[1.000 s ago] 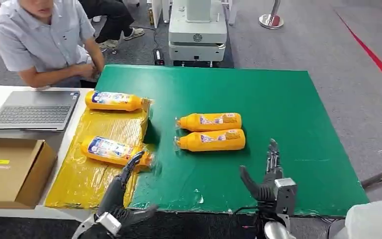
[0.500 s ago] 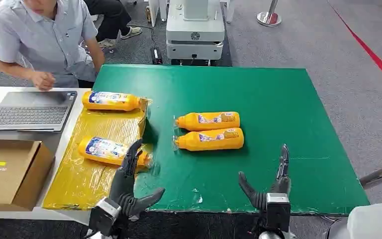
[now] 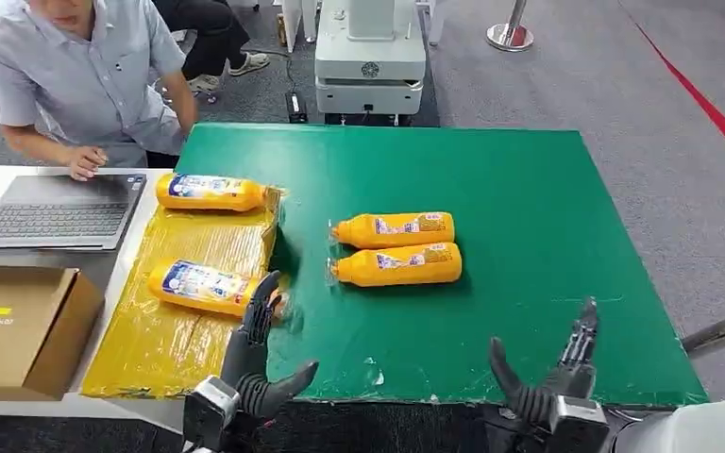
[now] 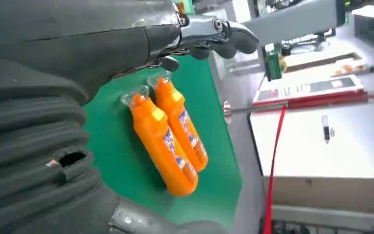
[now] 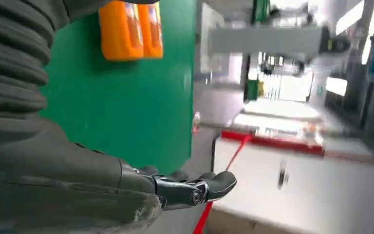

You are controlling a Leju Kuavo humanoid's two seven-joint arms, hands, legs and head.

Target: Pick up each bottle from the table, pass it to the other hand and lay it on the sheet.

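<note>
Two orange bottles lie side by side in the middle of the green table [image 3: 529, 208]: the far one [image 3: 395, 228] and the near one [image 3: 398, 265], caps pointing left; the left wrist view shows both [image 4: 163, 141]. Two more orange bottles lie on the yellow sheet [image 3: 179, 321], one at its far edge [image 3: 211, 192] and one nearer [image 3: 210, 287]. My left hand [image 3: 250, 359] hovers open at the table's near edge, fingertips just beside the nearer sheet bottle. My right hand [image 3: 552, 382] is open, at the near right edge, holding nothing.
A person in a grey shirt [image 3: 85, 75] leans over a laptop [image 3: 61, 209] on the white table at left. A cardboard box [image 3: 24, 326] stands near the sheet's left side. A white machine [image 3: 370, 57] stands beyond the table.
My right hand has drawn back and to the right, and up. My left hand has shifted slightly right and higher. The person's hand moved onto the laptop's edge.
</note>
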